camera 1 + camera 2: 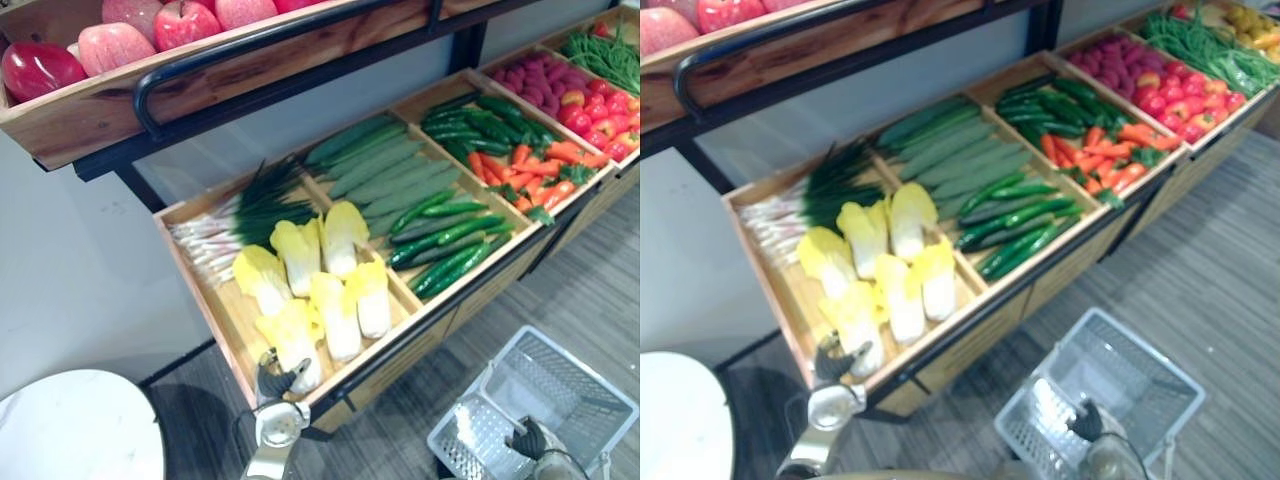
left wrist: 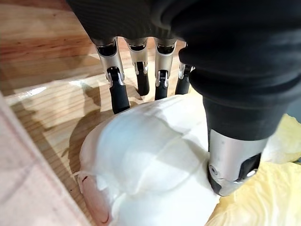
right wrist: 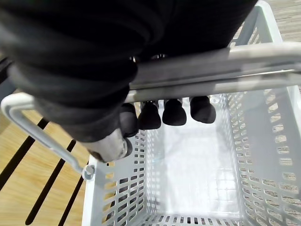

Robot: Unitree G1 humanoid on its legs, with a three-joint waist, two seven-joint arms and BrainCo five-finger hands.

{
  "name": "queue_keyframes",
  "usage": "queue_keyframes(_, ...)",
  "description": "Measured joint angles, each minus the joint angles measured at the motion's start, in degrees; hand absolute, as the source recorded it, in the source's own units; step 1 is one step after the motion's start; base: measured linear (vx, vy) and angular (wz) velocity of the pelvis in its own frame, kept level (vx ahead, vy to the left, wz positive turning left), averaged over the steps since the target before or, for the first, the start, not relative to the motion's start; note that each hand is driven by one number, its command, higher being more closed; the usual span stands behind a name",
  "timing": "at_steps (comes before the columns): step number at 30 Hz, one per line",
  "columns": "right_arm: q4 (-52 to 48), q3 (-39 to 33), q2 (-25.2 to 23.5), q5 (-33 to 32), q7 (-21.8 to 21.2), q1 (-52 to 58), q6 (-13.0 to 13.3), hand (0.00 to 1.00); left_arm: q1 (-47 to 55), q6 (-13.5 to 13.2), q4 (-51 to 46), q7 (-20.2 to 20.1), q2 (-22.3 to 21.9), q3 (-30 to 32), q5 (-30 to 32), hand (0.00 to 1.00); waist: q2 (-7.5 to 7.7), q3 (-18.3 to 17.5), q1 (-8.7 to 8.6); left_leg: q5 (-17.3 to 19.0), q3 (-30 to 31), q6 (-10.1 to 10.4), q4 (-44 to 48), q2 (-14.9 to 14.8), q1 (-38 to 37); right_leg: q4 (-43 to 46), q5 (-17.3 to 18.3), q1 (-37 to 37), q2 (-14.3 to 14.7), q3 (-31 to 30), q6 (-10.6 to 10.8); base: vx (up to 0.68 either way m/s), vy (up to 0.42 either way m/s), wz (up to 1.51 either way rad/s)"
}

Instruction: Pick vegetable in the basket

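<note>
Several pale yellow cabbages lie in the near wooden tray. My left hand rests on the nearest cabbage by the tray's front edge. Its fingers reach down one side of the white stem end and the thumb presses the other side, pinching it. The cabbage lies on the tray floor. My right hand is curled round the handle of a white plastic basket, which hangs empty over the floor to the right of the stand.
The same stand holds spring onions, cucumbers, carrots and tomatoes. An upper shelf with apples and a black rail overhangs the back. A white round table stands at the lower left.
</note>
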State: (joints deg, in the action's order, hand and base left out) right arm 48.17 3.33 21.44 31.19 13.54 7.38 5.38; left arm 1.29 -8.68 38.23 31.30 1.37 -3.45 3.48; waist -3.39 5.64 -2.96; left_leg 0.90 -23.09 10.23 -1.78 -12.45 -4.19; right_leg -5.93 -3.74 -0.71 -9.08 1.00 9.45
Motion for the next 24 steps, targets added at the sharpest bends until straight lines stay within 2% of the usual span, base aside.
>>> queue_keyframes(15, 2.0, 1.7, -0.1, 0.0, 0.8, -0.2, 1.1, 1.0, -2.2, -0.3, 3.6, 2.3, -0.7, 1.0, 0.1, 1.0, 0.1, 0.1, -0.02, 0.7, 0.1, 0.8, 0.0, -0.2, -1.1, -0.2, 0.6, 1.0, 0.2, 0.1, -0.2, 0.0, 0.0, 0.0)
queue_keyframes(24, 2.2, 1.7, -0.1, 0.0, 0.8, -0.4, 1.1, 1.0, -1.8, -1.0, 2.9, 2.7, -1.0, 1.3, 0.1, 1.0, 0.11, 0.1, 0.01, 0.6, 0.2, 0.5, 0.0, -0.3, -1.0, 0.0, 0.2, 1.1, 0.3, 0.3, -0.2, 0.0, 0.0, 0.0)
